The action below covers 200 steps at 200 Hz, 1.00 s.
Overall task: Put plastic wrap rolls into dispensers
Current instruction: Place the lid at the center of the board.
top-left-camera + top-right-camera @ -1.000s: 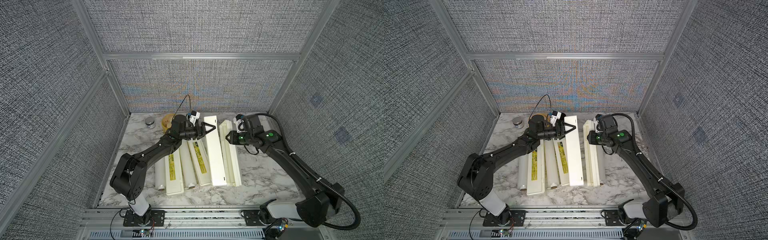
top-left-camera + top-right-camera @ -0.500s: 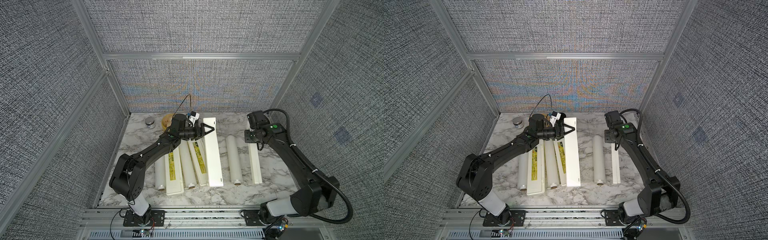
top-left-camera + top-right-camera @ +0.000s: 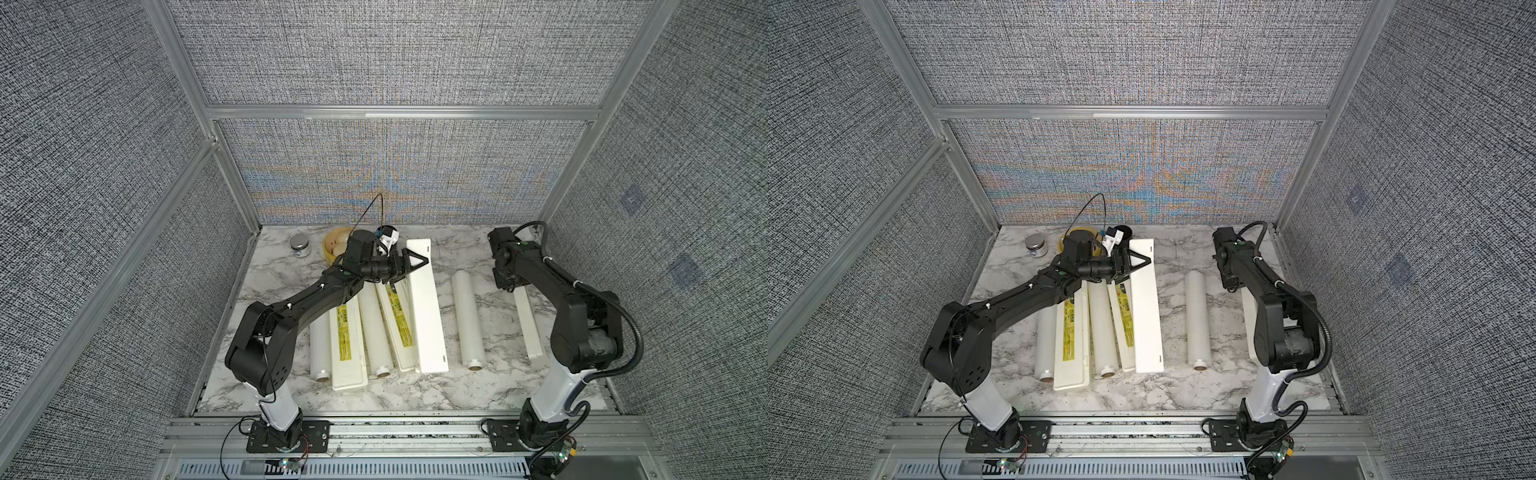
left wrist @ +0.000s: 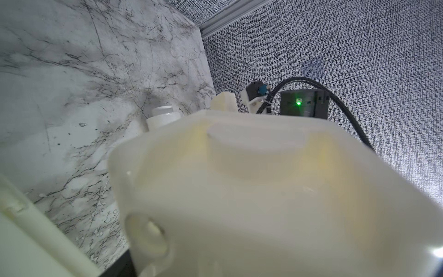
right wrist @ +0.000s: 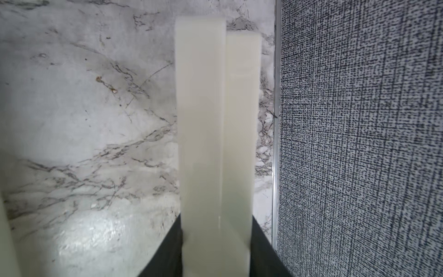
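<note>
A: The dispenser (image 3: 528,328) at three o'clock?
B: Its twelve-o'clock end is hidden under the right arm (image 3: 540,274) in both top views.
A: And the wrist cameras?
B: The right gripper (image 5: 217,259) is cut off at the frame edge; the open dispenser (image 4: 263,191) is one close blur.

Cream-white dispensers (image 3: 428,316) with yellow-green labels (image 3: 347,332), white rolls (image 3: 467,320) with brown cores (image 3: 474,366), grey-veined marble table (image 3: 457,257).

Left on the worktop (image 3: 490,386) lie the first roll (image 3: 320,345), first dispenser (image 3: 348,353), second roll (image 3: 375,328) and second dispenser (image 3: 426,316), side by side. Rightward lies a third roll (image 3: 467,320), then a dispenser held up in the right gripper. A jar (image 3: 300,245) and steamer basket (image 3: 331,250) stand behind.
</note>
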Available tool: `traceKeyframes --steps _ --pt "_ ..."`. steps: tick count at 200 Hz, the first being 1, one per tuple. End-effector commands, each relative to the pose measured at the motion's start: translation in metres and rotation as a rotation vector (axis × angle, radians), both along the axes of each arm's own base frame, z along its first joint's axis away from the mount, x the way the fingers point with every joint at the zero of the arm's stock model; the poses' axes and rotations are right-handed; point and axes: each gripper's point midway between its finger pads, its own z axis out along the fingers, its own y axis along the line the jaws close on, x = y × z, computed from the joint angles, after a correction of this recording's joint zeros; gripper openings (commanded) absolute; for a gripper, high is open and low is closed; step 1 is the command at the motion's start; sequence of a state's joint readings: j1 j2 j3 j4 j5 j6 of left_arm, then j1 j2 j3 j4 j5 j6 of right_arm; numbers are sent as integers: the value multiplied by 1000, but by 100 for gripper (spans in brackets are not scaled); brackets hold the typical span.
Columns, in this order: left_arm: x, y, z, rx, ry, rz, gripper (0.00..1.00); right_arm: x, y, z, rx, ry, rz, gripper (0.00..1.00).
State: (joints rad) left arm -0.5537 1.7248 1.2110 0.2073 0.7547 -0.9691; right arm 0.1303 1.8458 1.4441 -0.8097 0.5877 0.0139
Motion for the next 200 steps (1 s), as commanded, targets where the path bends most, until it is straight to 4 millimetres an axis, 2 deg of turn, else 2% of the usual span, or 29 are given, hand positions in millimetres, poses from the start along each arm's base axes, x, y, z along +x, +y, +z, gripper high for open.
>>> traceKeyframes --steps 1,33,54,87,97,117,135,161,200 --pt "3 -1 2 -13 -10 2 60 9 6 -12 -32 8 1 38" --pt "4 -2 -1 -7 -5 3 60 12 29 -45 -29 69 31 44" --pt "2 -1 -4 6 -1 -4 60 9 39 -59 15 108 50 58" --pt "1 1 -8 22 3 0 61 6 56 -52 129 100 76 75" --pt "1 1 -9 24 7 0 61 4 62 -46 183 95 85 76" --pt "1 0 -8 26 11 3 61 -3 73 -26 302 73 93 76" --pt "2 -4 -6 22 12 -3 61 -14 85 1 457 26 99 76" --pt "3 -12 -6 26 15 -15 61 -32 113 53 741 -85 143 75" --pt "10 -22 -6 25 21 -15 61 -63 172 135 1190 -233 301 75"
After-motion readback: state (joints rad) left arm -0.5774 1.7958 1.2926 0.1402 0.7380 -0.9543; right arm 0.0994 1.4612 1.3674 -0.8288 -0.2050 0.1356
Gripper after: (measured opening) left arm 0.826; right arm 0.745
